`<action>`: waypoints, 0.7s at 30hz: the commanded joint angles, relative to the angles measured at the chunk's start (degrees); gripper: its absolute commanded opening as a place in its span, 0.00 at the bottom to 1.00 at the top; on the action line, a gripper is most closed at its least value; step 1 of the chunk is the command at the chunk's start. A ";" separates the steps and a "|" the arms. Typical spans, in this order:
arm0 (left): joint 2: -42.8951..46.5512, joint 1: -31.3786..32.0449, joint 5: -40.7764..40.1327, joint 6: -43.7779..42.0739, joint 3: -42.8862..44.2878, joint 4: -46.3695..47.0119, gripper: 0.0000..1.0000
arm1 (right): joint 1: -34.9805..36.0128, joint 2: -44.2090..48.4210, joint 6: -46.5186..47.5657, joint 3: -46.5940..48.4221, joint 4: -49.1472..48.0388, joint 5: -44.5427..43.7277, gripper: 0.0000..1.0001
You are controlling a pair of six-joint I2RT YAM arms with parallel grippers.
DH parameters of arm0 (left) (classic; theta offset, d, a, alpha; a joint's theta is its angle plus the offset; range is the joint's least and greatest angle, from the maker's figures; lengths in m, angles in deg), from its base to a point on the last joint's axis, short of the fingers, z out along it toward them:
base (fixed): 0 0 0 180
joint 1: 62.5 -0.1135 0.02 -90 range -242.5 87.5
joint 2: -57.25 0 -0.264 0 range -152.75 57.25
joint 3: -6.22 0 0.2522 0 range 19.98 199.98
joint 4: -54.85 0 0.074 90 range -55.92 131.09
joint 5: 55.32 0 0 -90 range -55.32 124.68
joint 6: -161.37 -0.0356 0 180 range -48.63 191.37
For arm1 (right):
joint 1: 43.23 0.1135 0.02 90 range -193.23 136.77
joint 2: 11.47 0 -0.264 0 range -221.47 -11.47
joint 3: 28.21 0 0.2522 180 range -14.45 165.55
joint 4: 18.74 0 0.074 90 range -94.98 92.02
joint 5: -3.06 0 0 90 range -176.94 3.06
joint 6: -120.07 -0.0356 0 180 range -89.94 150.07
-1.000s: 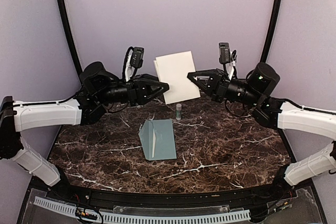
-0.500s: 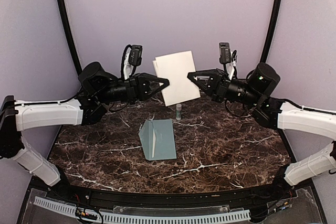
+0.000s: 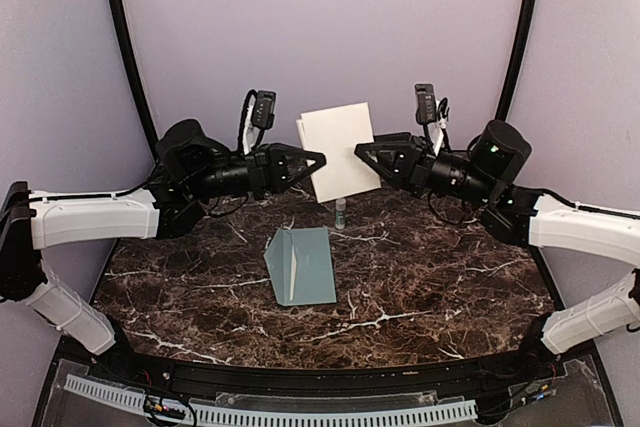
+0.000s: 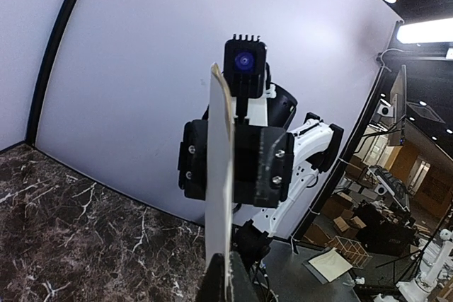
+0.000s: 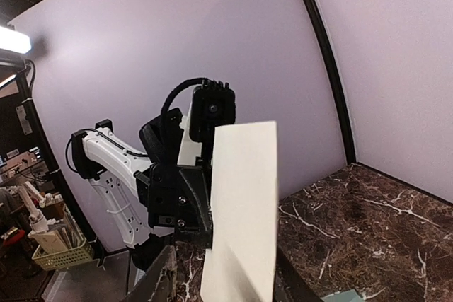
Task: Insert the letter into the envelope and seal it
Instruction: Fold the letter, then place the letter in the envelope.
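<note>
Envelope (image 3: 300, 265) flat mid-table (image 3: 450, 267), apart from both arms; glue stick (image 3: 341, 211) upright just behind; letter (image 3: 340, 147) upright in air past it, pinched at edge by L gripper (image 3: 318, 159), fingers nearly together; R gripper (image 3: 360, 150) fingers spread wide, sheet between, ungripped.

The letter (image 3: 340, 162) stands upright at upper centre, filling the gap between the left gripper (image 3: 320, 159) and the right gripper (image 3: 358, 150). Just below it, the upright glue stick (image 3: 341, 212) guards the upper right corner of the envelope (image 3: 301, 265). Bare table (image 3: 450, 277) left, right and below the envelope gives open passage.
</note>
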 commanded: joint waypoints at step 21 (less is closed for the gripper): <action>5.85 -9.60 -7.81 -7.66 -2.82 -58.54 0.00 | 0.25 2.65 -4.96 -8.20 17.11 -17.21 0.86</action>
